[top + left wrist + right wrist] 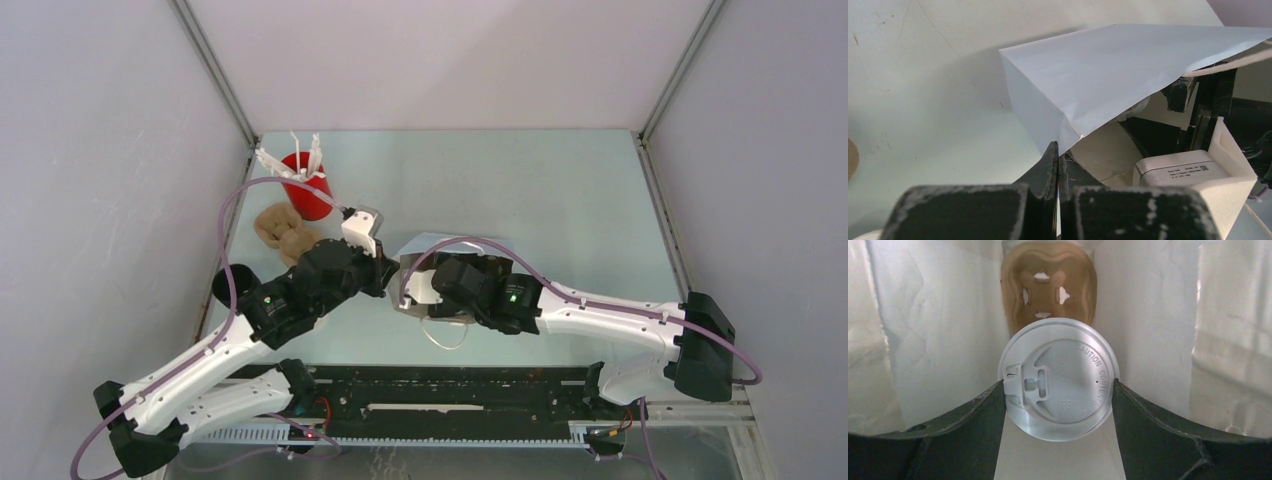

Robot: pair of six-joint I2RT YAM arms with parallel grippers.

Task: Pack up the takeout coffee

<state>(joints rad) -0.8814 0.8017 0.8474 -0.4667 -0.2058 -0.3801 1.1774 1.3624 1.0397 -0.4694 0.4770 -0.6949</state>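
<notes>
Cup (red, w/ white cutlery) (305,186) and brown moulded-pulp tray (282,232) are seen at far left. Left gripper (1058,152) is pinched shut on mouth edge of white paper bag (1108,75). Right gripper (1060,392), inside bag, is spread wide and clamped on takeout coffee cup w/ round white plastic lid (1060,372), in front of 2nd pulp tray (1048,285).

left arm (205,355) / right arm (600,312): white shells, black joints | cables (224,235): purple | wrist lights (268,297): green | left gripper (1058,160): black, scuffed grey | camera block (1193,175): white, labelled

Takeout coffee (1059,380), round white lid showing, held by right pincer (1058,384), inside white paper bag (938,330)
</notes>
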